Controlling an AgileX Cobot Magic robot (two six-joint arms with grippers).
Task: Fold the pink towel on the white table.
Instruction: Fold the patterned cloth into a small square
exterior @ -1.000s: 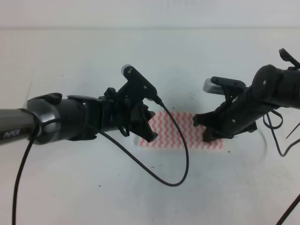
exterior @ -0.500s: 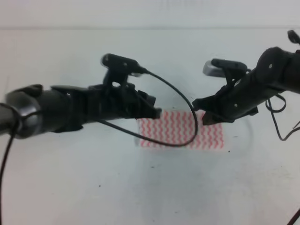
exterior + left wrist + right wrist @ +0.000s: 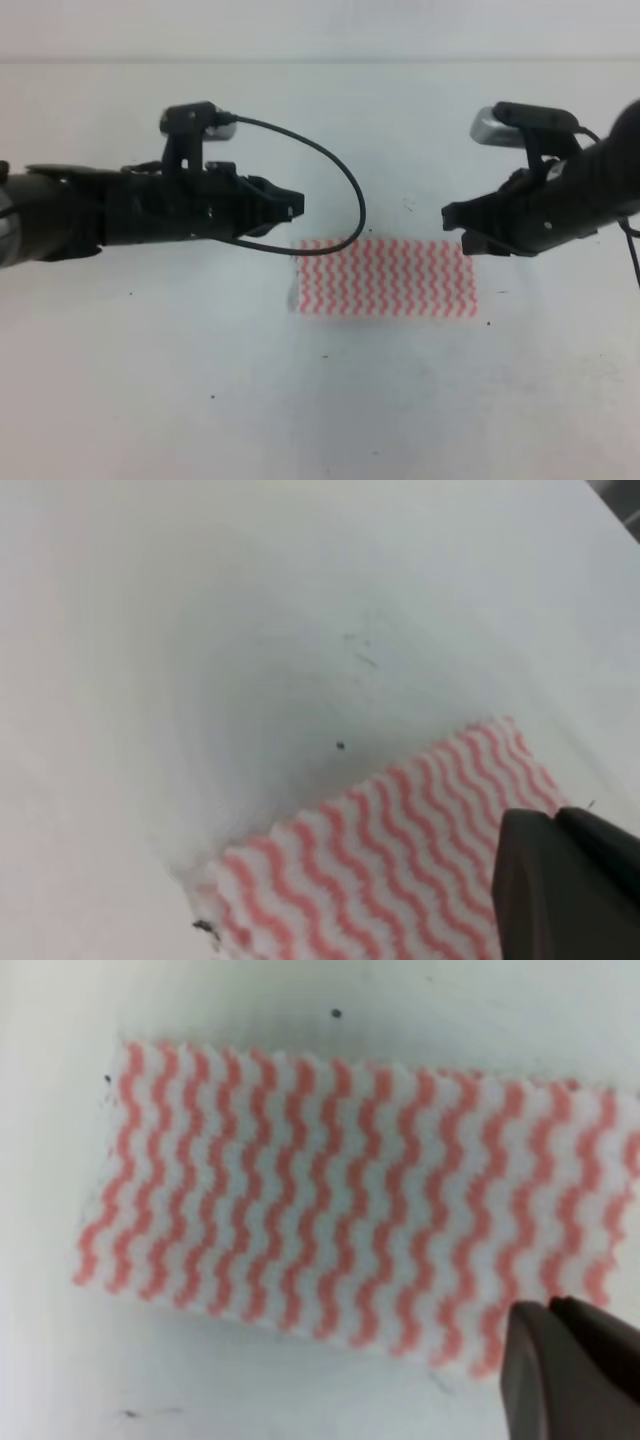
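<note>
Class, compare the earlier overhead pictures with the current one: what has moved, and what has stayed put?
Both grippers drew back from the pink towel: the left gripper went left, the right gripper went right, both toward the far side, leaving the towel uncovered. Neither holds it. The towel stayed flat in place on the white table.

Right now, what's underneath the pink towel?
The pink towel lies flat on the white table, whose bare surface shows all around it. No bulge hints at anything beneath, though the cloth hides that patch. Neither gripper touches it.
</note>
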